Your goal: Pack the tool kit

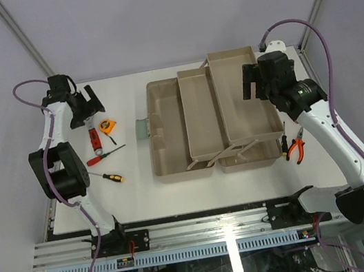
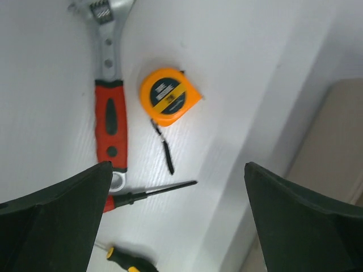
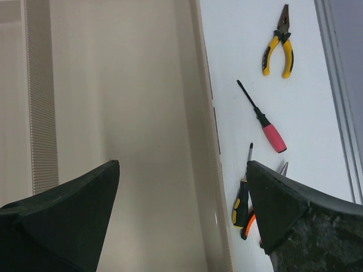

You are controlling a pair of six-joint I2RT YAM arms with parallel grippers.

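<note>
The beige tool box (image 1: 167, 128) stands open mid-table with its trays (image 1: 241, 94) fanned out and empty. My left gripper (image 1: 86, 103) is open and empty above the red-handled wrench (image 2: 109, 113), orange tape measure (image 2: 168, 96), red-handled screwdriver (image 2: 153, 192) and black-and-yellow screwdriver (image 2: 127, 259). My right gripper (image 1: 251, 82) is open and empty over the right tray (image 3: 125, 113). Beside that tray lie yellow pliers (image 3: 279, 48), a pink-handled screwdriver (image 3: 266, 127), a second black-and-yellow screwdriver (image 3: 241, 198) and orange pliers (image 3: 248, 224).
The left tools lie in a cluster (image 1: 104, 149) between the table's left edge and the box. The right tools sit in a narrow strip (image 1: 294, 145) between the box and the table's right rail. A green latch (image 1: 142, 129) sticks out of the box's left side.
</note>
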